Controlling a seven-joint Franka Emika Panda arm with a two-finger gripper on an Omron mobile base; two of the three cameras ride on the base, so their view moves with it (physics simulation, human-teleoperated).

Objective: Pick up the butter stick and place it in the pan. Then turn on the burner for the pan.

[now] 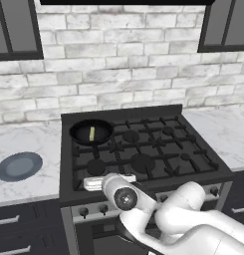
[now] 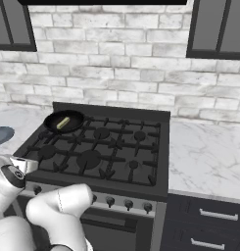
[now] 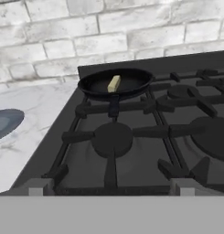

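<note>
The black pan (image 1: 91,132) (image 2: 64,121) (image 3: 115,83) sits on the stove's back-left burner. The pale yellow butter stick (image 1: 92,133) (image 2: 63,122) (image 3: 114,83) lies inside it. My gripper (image 1: 95,184) (image 2: 24,165) (image 3: 109,188) hovers low at the stove's front-left edge, pointing toward the back wall, well short of the pan. Its fingertips (image 3: 36,187) stand wide apart, open, with nothing between them. The front-left burner (image 3: 112,137) lies just ahead of them.
A row of control knobs (image 1: 84,212) (image 2: 128,205) runs along the stove's front panel, below my hand. A blue-grey plate (image 1: 19,166) (image 2: 0,135) (image 3: 3,122) rests on the marble counter left of the stove. More counter (image 2: 204,152) lies to the right.
</note>
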